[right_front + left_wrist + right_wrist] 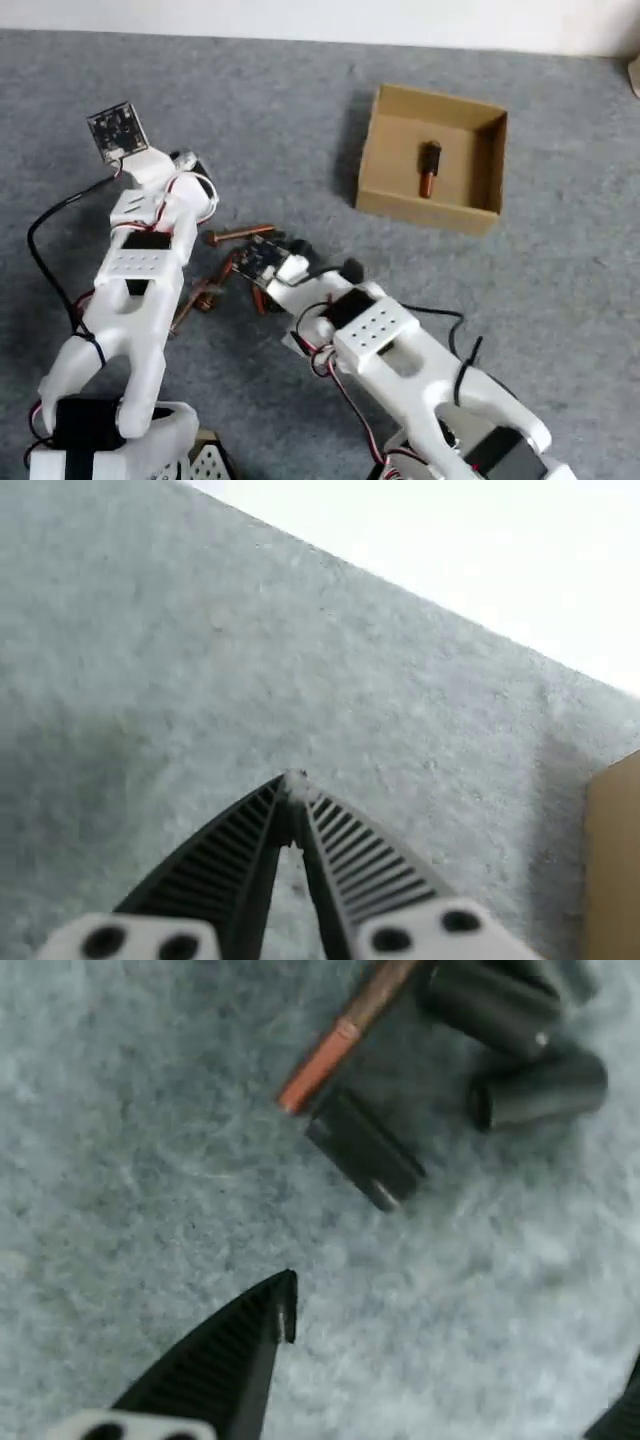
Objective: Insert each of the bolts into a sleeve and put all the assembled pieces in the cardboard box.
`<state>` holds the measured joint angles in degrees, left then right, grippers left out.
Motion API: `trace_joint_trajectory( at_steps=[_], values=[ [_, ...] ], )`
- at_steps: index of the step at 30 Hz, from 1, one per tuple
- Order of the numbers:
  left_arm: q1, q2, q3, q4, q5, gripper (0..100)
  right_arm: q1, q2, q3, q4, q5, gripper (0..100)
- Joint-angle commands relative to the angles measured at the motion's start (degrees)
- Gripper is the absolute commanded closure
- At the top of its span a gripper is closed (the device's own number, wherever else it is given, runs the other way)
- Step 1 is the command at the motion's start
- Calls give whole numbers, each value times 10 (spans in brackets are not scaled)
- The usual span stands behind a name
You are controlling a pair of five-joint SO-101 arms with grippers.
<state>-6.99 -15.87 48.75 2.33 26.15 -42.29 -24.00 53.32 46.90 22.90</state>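
Note:
Several copper bolts [240,233] lie scattered on the grey carpet between the two arms. My right gripper [450,1355] hangs open just above the carpet, nothing between its fingers. Just beyond its ribbed finger [250,1345] lies a black sleeve [365,1150], with a copper bolt [345,1030] touching its end and two more sleeves [540,1090] farther off. My left gripper [293,785] is shut and empty, raised over bare carpet. The cardboard box [385,160] stands at the back right and holds one assembled piece [429,170].
The left arm [140,270] stands beside the bolt pile, and the right arm [380,335] comes in from the front right. A black cable [45,260] loops at the left. A corner of the box [615,860] shows in the left wrist view.

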Motion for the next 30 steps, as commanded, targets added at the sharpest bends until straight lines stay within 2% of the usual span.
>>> trace_joint_trajectory(
  at_steps=[1, 4, 6, 10, 17, 22, 26, 30],
  values=[
    [-22, -1, -29, -11, -56, 993, -3, 7, -54, -16, 38, 537],
    [-39, 0, -28, -11, -126, 993, -7, 13, -102, 12, 70, 538],
    [-44, 0, -28, -11, -144, 993, -7, 13, -134, 39, 84, 538],
    [-49, 0, -29, -11, -144, 993, -9, 14, -165, 49, 113, 538],
    [-64, 0, -31, -11, -144, 992, -60, 14, -105, 22, 133, 538],
    [-70, -1, -31, -11, -144, 992, -59, 15, -71, -3, 139, 538],
    [-69, -3, -31, -11, -144, 992, -58, 16, -62, -5, 171, 538],
    [-69, -4, -31, -11, -144, 992, -41, 73, -66, -5, 179, 538]
  ],
)
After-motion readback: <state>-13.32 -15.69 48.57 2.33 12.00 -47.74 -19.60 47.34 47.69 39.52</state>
